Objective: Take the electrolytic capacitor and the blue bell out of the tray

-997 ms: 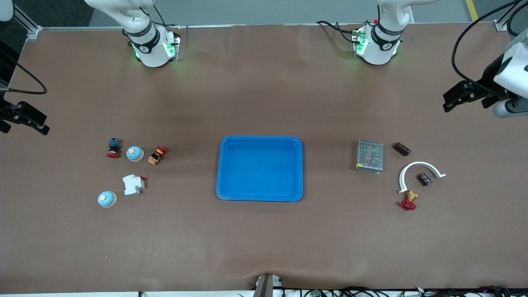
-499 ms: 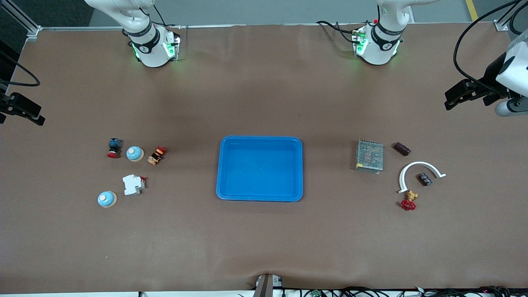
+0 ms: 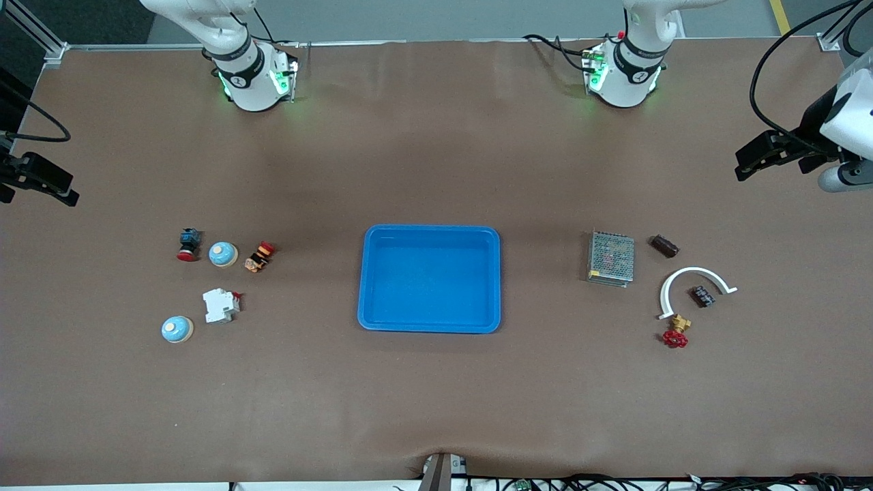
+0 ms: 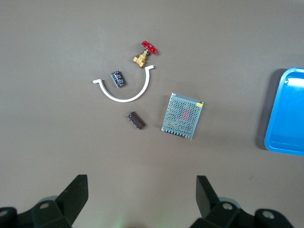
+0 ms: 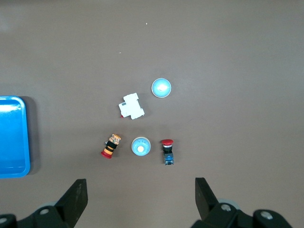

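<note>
Two light-blue dome bells lie toward the right arm's end: one bell (image 3: 223,254) (image 5: 140,146) sits between two push buttons, the other bell (image 3: 177,329) (image 5: 161,88) nearer the front camera. A dark brown cylindrical capacitor (image 3: 664,245) (image 4: 136,120) lies toward the left arm's end, beside a metal mesh box (image 3: 611,258). My left gripper (image 3: 750,162) (image 4: 141,183) hangs open and empty over bare table at its end. My right gripper (image 3: 42,187) (image 5: 141,186) hangs open and empty over its own end.
An empty blue tray (image 3: 430,324) sits mid-table. Near the capacitor lie a white curved bracket (image 3: 685,274), a small black part (image 3: 702,296) and a red-handled brass valve (image 3: 676,334). Near the bells are a white breaker (image 3: 220,305), a red-capped blue button (image 3: 188,243) and an orange button (image 3: 259,256).
Both grippers have shifted slightly toward the robots' bases, still high and open. Nothing on the table has moved.
</note>
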`<state>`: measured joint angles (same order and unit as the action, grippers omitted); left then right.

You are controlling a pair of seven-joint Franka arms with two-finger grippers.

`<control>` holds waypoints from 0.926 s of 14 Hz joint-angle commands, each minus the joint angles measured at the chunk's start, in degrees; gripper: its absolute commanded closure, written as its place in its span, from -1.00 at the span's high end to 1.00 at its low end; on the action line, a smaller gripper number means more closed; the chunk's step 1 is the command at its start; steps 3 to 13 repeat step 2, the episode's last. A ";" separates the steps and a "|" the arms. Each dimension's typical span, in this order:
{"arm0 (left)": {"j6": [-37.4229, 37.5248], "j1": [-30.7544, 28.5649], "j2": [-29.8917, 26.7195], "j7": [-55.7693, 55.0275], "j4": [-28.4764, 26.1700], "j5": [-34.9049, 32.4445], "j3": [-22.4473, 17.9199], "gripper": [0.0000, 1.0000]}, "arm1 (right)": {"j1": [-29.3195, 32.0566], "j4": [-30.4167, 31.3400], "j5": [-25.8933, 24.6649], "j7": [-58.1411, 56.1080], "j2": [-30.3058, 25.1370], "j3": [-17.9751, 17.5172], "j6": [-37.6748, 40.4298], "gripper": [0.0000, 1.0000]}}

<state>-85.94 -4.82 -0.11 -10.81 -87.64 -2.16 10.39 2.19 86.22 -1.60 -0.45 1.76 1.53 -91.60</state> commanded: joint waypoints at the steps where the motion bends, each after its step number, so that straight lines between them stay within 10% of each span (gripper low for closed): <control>1: 1.31 -0.19 0.02 -0.18 0.98 0.93 -0.11 1.00 | 0.53 -1.23 0.72 0.88 0.35 -0.56 0.90 1.00; 13: 1.39 -0.28 0.02 -0.09 1.07 0.93 -0.19 1.00 | 0.62 -1.23 0.72 0.80 0.43 -0.56 0.90 1.00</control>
